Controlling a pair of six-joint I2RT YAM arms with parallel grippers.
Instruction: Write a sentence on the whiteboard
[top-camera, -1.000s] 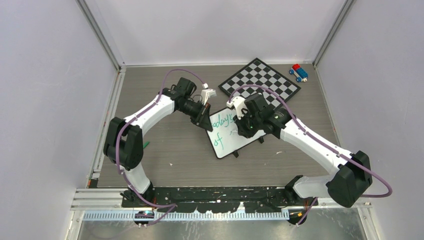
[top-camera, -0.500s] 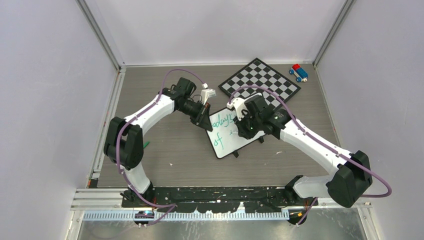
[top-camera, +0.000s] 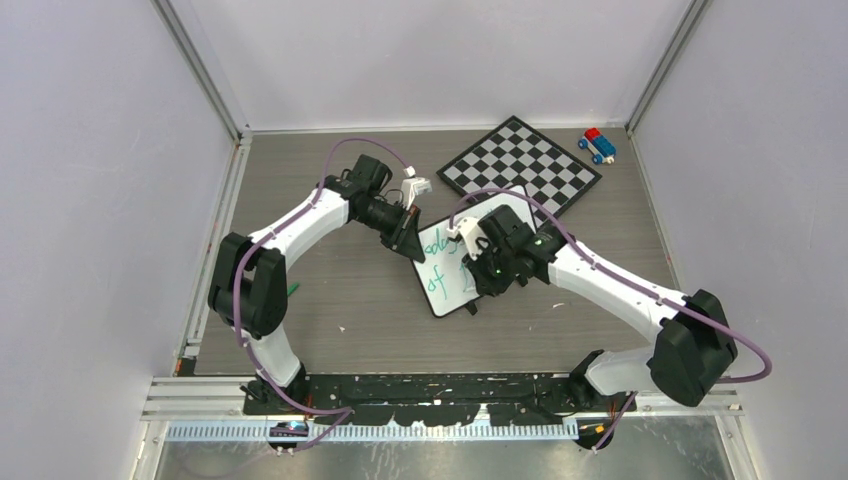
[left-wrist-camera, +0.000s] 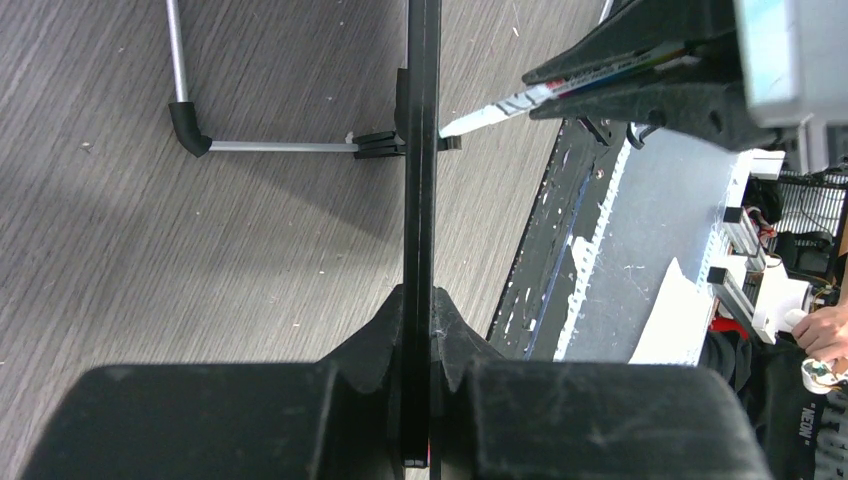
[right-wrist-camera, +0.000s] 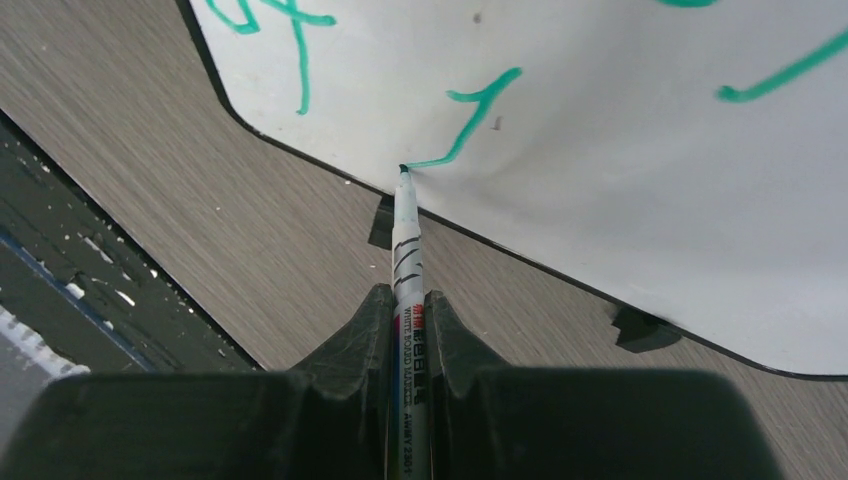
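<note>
Green strokes read clearly only from the right wrist: the right gripper (right-wrist-camera: 405, 312) pinches a slim marker (right-wrist-camera: 408, 250), its tip on the glossy whiteboard (right-wrist-camera: 620, 150) near a rounded corner. The left gripper (left-wrist-camera: 420, 300) clamps the board's thin dark edge. From above, the board lies mid-table, the arms hide most of the sentence (top-camera: 435, 281), and a chessboard (top-camera: 520, 165) lies beyond.

Robotics lab, white-walled enclosure (top-camera: 420, 60), aluminium frame (top-camera: 203, 72), wood-grain table (top-camera: 350, 290)
</note>
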